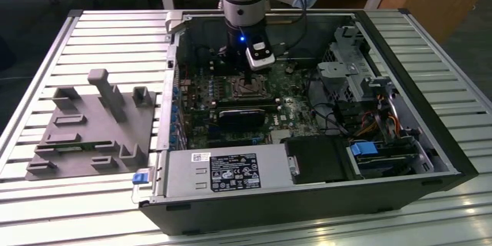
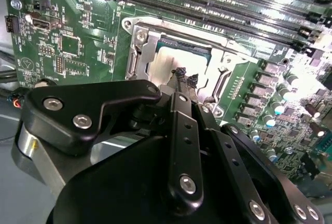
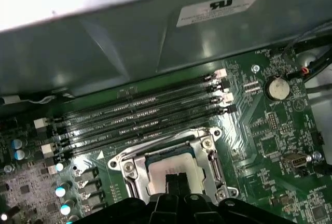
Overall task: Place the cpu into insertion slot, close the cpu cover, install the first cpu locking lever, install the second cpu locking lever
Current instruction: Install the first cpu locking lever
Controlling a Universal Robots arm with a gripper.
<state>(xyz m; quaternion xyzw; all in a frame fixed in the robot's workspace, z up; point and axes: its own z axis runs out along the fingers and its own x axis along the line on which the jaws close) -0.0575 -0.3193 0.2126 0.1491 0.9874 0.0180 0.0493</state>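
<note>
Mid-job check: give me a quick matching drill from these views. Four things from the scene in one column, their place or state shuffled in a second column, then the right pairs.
Things:
1. cpu
2. cpu cover
3. gripper
4. memory slots

Places or states:
A. long, narrow and dark, in a row beside the socket
B. silver-grey top, lying inside the insertion slot
C. poised right over the chip, fingertips close together
D. metal frame around the chip, with the middle open

Pairs: 1-B, 2-D, 3-C, 4-A
</note>
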